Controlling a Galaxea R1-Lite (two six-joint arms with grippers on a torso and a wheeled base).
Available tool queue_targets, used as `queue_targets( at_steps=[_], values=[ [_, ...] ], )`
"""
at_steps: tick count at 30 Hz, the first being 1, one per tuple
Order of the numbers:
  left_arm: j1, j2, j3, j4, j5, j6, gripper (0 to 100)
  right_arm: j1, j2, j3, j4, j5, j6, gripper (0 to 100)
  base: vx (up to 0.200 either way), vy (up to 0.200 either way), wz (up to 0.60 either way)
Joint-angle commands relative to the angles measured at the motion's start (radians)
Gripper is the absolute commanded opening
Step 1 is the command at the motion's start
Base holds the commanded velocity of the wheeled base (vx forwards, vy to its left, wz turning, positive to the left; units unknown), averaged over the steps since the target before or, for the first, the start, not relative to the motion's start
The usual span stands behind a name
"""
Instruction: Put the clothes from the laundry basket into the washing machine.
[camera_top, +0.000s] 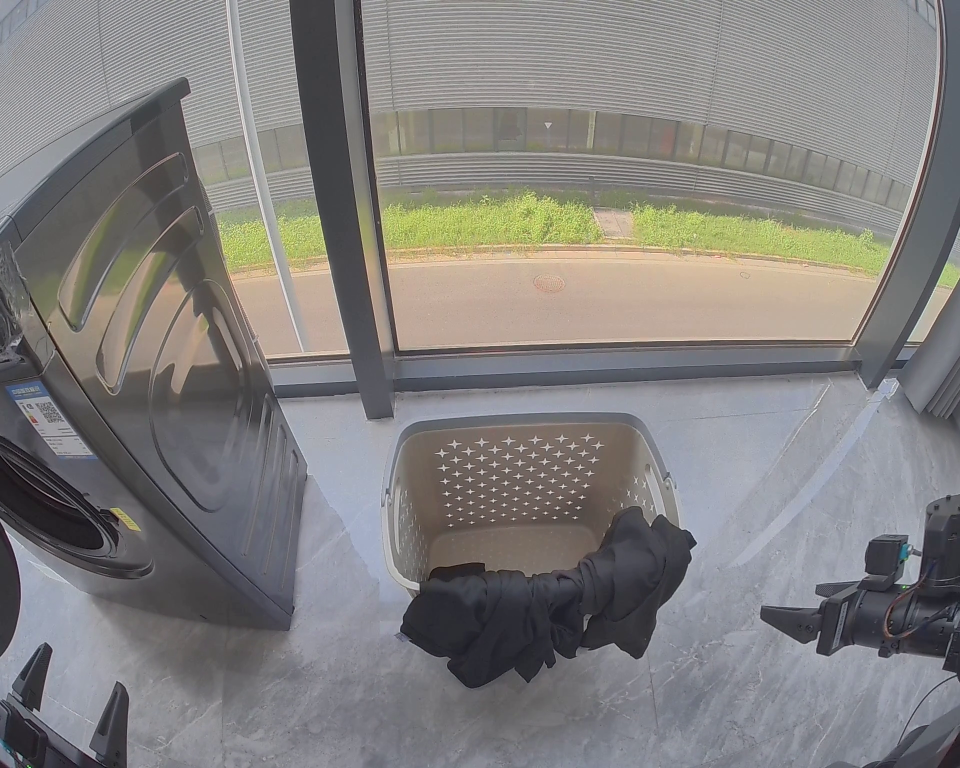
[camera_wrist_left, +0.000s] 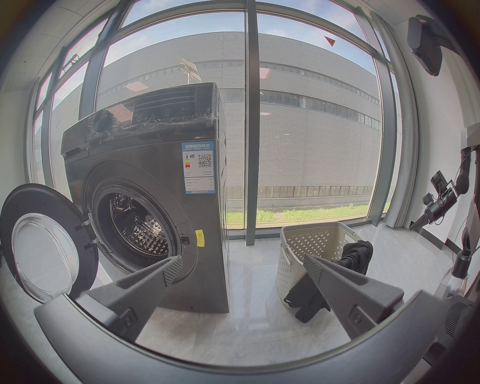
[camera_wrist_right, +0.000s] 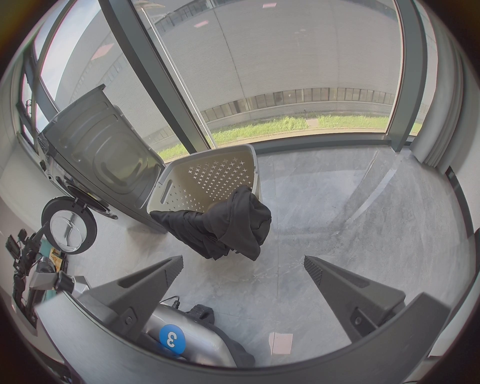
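Observation:
A beige laundry basket (camera_top: 520, 425) stands on the floor by the window. Black clothes (camera_top: 545, 605) hang over its near rim and spill outside; the basket (camera_wrist_left: 320, 240) and clothes (camera_wrist_left: 355, 256) also appear in the left wrist view, and the clothes (camera_wrist_right: 225, 227) in the right wrist view. The dark washing machine (camera_top: 150, 360) stands at the left with its round door (camera_wrist_left: 45, 245) swung open and the drum (camera_wrist_left: 137, 227) exposed. My left gripper (camera_top: 72, 690) is low at the near left, open and empty. My right gripper (camera_top: 795, 620) hangs open and empty to the right of the basket.
A large window with a dark post (camera_top: 345, 200) runs behind the basket. The grey marble floor (camera_top: 780, 480) has free room to the right of the basket and between the basket and the washer. A curtain (camera_top: 940, 370) hangs at the far right.

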Motion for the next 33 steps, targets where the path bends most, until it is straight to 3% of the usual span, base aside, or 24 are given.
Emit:
queue_targets(
  at_steps=[1,9,19,25,33],
  values=[
    [0.000,-0.018,0.016,-0.001,0.000,0.002,100,0.021,0.183,0.001,-0.068,0.000,0.001,100,0.000,0.000,0.00],
    [0.000,-0.018,0.016,-0.001,0.000,0.002,100,0.074,0.407,0.003,-0.272,-0.006,0.033,100,0.000,0.000,0.00],
    [0.000,-0.018,0.016,0.001,0.000,0.002,100,0.106,0.643,0.001,-0.490,-0.009,0.035,100,0.000,0.000,0.00],
    [0.000,-0.018,0.016,0.001,0.000,0.002,100,0.140,0.827,0.006,-0.734,-0.014,0.070,100,0.000,0.000,0.00],
    [0.000,-0.018,0.016,-0.001,0.000,0.001,100,0.153,1.022,-0.003,-0.961,-0.029,0.069,100,0.000,0.000,0.00]
  ],
)
